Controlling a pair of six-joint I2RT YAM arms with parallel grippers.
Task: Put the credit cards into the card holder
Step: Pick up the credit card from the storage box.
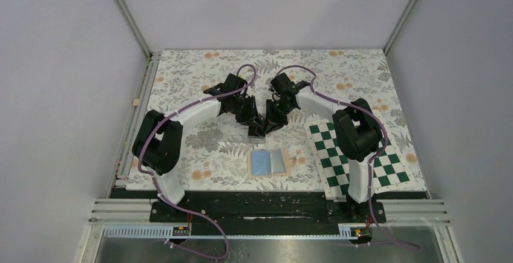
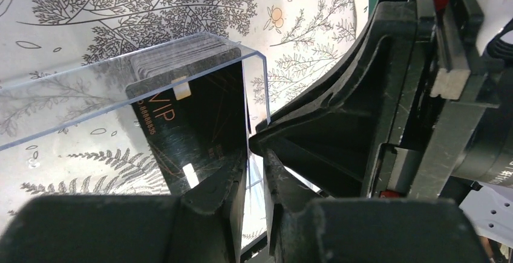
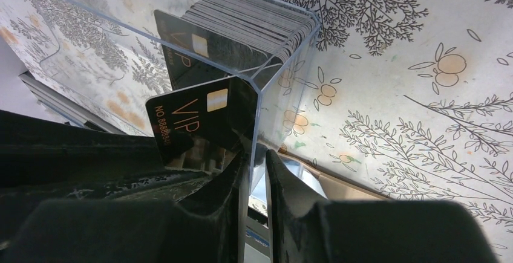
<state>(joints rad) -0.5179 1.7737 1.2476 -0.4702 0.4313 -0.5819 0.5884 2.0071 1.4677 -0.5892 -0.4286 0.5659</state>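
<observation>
Behind the card holder (image 1: pixel 270 162), clear case (image 3: pixel 290 81) around credit cards (image 3: pixel 242 15), checkerboard (image 1: pixel 330 154) right.

Figure: surfaces as you see them. The clear case (image 3: pixel 284 63) is transparent, glossy hard plastic. The credit cards (image 3: pixel 199 118) are glossy black plastic with shiny lettering. The right gripper (image 3: pixel 255 154) is matt, grainy black plastic. The table cover (image 3: pixel 393 94) is matt and printed. The card holder (image 1: pixel 270 162) lining is faintly satiny.
</observation>
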